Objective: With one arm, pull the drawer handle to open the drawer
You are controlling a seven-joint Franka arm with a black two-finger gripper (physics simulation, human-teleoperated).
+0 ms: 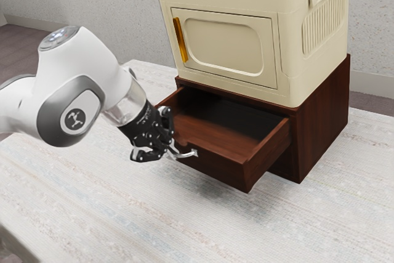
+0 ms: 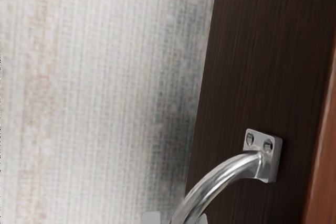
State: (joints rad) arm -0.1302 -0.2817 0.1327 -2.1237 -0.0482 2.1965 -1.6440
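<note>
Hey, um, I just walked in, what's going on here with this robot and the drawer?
A robot arm has its claw at the curved metal handle of a dark wooden drawer, apparently pulling it. The drawer stands open. The cream cabinet above has its door shut.

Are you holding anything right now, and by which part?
I can't tell whether anything is held. My gripper is at the drawer handle's curved bar, but whether it has closed on that bar I can't make out.
</note>
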